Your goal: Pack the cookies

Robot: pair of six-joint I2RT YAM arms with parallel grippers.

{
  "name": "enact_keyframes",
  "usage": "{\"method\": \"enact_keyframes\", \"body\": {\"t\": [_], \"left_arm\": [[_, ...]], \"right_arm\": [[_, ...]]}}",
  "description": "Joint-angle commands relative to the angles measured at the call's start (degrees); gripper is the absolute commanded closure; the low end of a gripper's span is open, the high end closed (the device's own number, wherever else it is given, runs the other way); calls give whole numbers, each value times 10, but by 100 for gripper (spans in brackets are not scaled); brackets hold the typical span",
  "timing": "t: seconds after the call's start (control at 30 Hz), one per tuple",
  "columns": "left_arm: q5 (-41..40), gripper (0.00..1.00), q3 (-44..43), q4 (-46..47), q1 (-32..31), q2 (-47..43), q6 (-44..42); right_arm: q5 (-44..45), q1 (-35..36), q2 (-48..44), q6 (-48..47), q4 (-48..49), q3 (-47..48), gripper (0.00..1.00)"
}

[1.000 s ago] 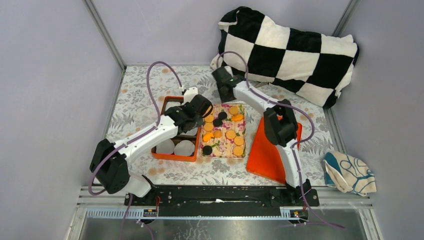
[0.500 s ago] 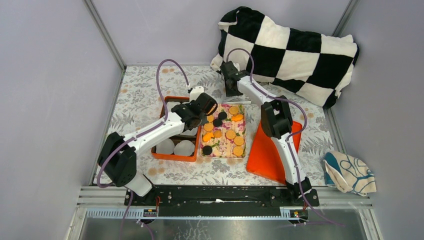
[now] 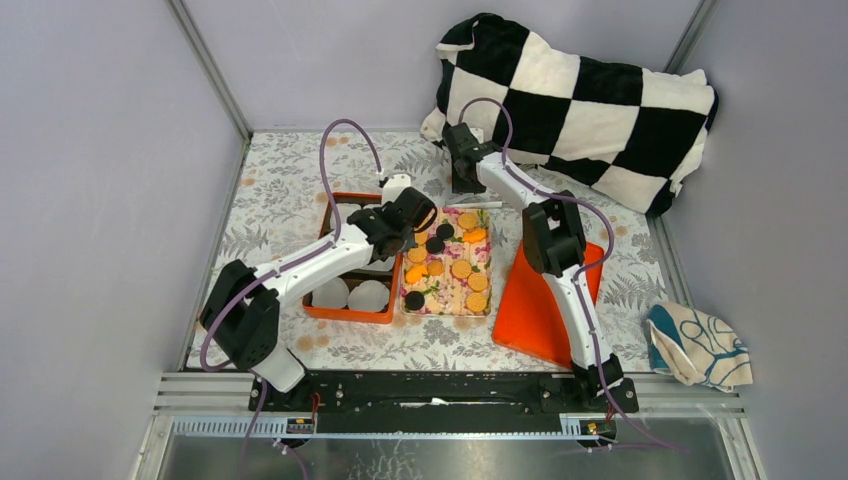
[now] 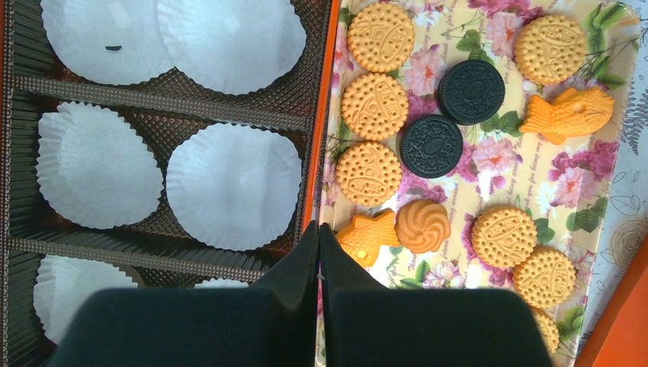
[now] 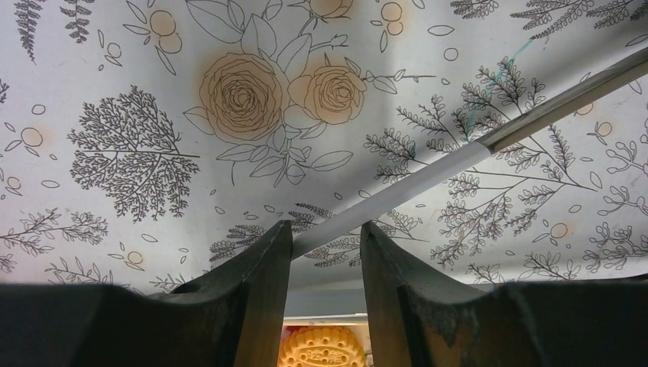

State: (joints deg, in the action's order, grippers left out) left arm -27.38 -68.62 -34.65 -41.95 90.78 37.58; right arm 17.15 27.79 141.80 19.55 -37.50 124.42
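Golden round cookies [image 4: 369,172], three black ones [image 4: 432,145], fish-shaped ones [image 4: 367,237] and a swirl lie on the floral tray [image 4: 565,176], also seen in the top view [image 3: 445,300]. To its left is the orange box [image 3: 345,315] with white paper cups [image 4: 233,183]. My left gripper [image 4: 319,229] is shut and empty, above the box's right rim beside a fish cookie; in the top view it [image 3: 410,222] hovers there. My right gripper [image 5: 326,229] is open just past the tray's far edge [image 3: 463,195], its tips either side of a thin white-and-metal rod [image 5: 428,176] on the cloth.
A black-and-white checkered blanket [image 3: 590,100] fills the back right. An orange lid [image 3: 540,300] lies right of the tray under the right arm. A patterned cloth [image 3: 700,345] sits at the right edge. Grey walls close in on three sides.
My right gripper has come down and turned just past the tray's far edge, over the rod. My left arm has shifted right, its gripper still above the box rim.
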Motion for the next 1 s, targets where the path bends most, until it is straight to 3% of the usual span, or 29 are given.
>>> {"method": "enact_keyframes", "body": {"t": [0.0, 0.3, 0.57, 0.73, 0.97], "left_arm": [[-3, 100, 15, 38, 3, 9, -13], [-5, 100, 37, 59, 12, 6, -27], [-3, 100, 37, 63, 23, 7, -36], [0, 100, 41, 65, 31, 9, -40], [9, 100, 43, 72, 38, 15, -42]], "right_arm": [[-37, -1, 22, 19, -38, -19, 56], [-60, -1, 74, 30, -47, 29, 55], [-81, -1, 82, 34, -45, 31, 45], [-90, -1, 56, 33, -25, -17, 37], [-99, -1, 24, 30, -26, -41, 38]]}}
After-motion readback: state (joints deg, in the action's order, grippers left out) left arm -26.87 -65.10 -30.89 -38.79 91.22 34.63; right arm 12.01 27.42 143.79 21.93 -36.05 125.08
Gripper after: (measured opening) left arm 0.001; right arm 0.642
